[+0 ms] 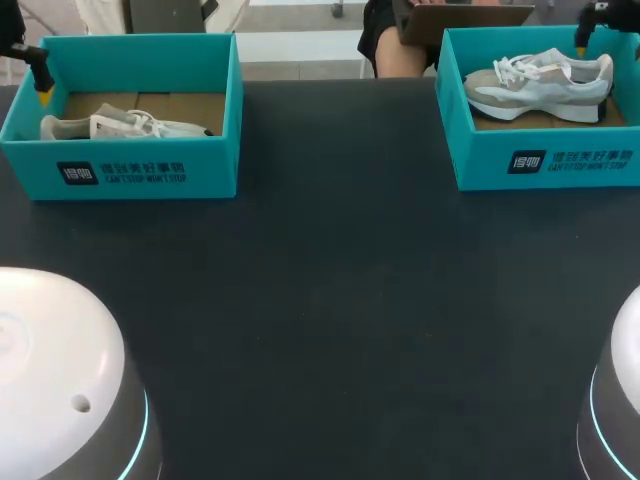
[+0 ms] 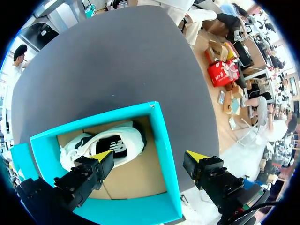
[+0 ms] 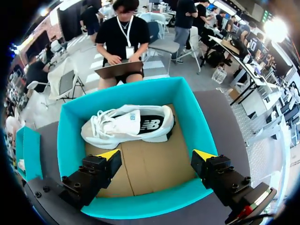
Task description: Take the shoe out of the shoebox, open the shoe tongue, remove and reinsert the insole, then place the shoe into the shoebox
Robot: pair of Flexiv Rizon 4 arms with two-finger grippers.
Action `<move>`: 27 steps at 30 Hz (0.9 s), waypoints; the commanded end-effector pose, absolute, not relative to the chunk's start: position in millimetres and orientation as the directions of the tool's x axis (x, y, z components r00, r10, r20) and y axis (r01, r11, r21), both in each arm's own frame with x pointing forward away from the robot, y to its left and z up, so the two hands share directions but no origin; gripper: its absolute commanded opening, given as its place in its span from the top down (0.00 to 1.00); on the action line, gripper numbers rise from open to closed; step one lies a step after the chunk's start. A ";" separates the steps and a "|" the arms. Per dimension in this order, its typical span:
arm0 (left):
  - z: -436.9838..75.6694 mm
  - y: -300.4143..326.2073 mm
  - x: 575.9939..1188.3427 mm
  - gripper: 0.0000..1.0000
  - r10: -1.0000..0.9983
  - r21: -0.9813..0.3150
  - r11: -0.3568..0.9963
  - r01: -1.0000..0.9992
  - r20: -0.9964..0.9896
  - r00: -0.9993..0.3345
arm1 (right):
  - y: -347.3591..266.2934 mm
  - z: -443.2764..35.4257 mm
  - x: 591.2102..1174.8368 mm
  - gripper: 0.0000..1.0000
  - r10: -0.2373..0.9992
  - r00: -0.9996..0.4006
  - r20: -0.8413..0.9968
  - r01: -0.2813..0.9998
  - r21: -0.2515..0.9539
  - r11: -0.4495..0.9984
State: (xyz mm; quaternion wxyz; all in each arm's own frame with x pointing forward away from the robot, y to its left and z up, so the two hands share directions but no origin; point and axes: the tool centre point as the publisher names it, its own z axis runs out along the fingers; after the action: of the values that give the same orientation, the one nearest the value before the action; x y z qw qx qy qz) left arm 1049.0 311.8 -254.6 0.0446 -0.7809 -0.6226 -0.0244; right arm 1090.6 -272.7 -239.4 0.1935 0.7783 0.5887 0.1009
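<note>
Sitting in its teal shoebox (image 1: 560,160) at the far right of the dark surface (image 1: 330,300), a white and grey shoe (image 1: 540,85) rests on the cardboard floor with its toe pointing left and its laces loosely tied. From the right wrist camera the same shoe (image 3: 129,124) lies along the far side of the box (image 3: 70,136), dark logo panel showing. The right end effector (image 3: 156,154) hangs above the box's near wall with its yellow-tipped fingers spread wide, pinching nothing and well apart from the shoe. In the overhead view it (image 1: 582,40) appears above the box's far right corner.

A second teal shoebox (image 1: 150,170) stands at the far left of the surface, holding another white shoe (image 1: 125,125) on its cardboard base. The left end effector (image 1: 42,85) hovers over that box's left end. Seen from its own wrist camera, this end effector (image 2: 150,156) is also spread and holds nothing. It straddles one wall of the box (image 2: 161,140), one finger above the interior close to the shoe (image 2: 108,145), the other outside the box.
</note>
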 end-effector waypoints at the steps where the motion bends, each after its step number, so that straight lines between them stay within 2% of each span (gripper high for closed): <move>1: -254.5 311.9 1049.1 0.00 0.970 -0.039 -0.222 0.974 0.094 0.224 | -286.5 -258.1 1120.5 0.00 0.931 0.357 -0.080 0.880 0.364 -0.306; 15: -254.5 311.9 1049.1 0.00 0.970 -0.039 -0.222 0.974 0.094 0.224 | -315.2 -301.7 1161.2 0.01 0.938 0.336 -0.084 0.917 0.258 -0.305; 16: -254.5 311.9 1049.1 0.00 0.970 -0.039 -0.222 0.974 0.094 0.224 | -316.3 -304.5 1162.2 0.09 0.938 0.338 -0.083 0.918 0.251 -0.308; 17: -254.5 311.9 1049.1 0.00 0.970 -0.039 -0.222 0.974 0.094 0.224 | -317.6 -307.0 1163.2 0.25 0.938 0.338 -0.080 0.919 0.242 -0.310; 22: -254.5 311.9 1049.1 0.00 0.970 -0.039 -0.222 0.974 0.094 0.224 | -323.3 -318.2 1166.8 0.29 0.937 0.343 -0.070 0.923 0.212 -0.322; 25: -254.5 311.9 1049.1 0.00 0.970 -0.039 -0.222 0.974 0.094 0.224 | -326.6 -325.3 1169.6 0.39 0.936 0.346 -0.068 0.925 0.193 -0.328; 27: -254.5 311.9 1049.1 0.00 0.970 -0.039 -0.222 0.974 0.094 0.224 | -328.3 -330.5 1171.3 0.40 0.938 0.340 -0.069 0.929 0.180 -0.324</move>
State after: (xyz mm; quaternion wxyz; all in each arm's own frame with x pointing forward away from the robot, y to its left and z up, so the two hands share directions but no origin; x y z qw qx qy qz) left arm 1049.0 311.8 -254.7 0.0446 -0.7809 -0.6226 -0.0244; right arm 1159.0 -325.1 -321.2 0.1235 0.8103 0.5712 0.0430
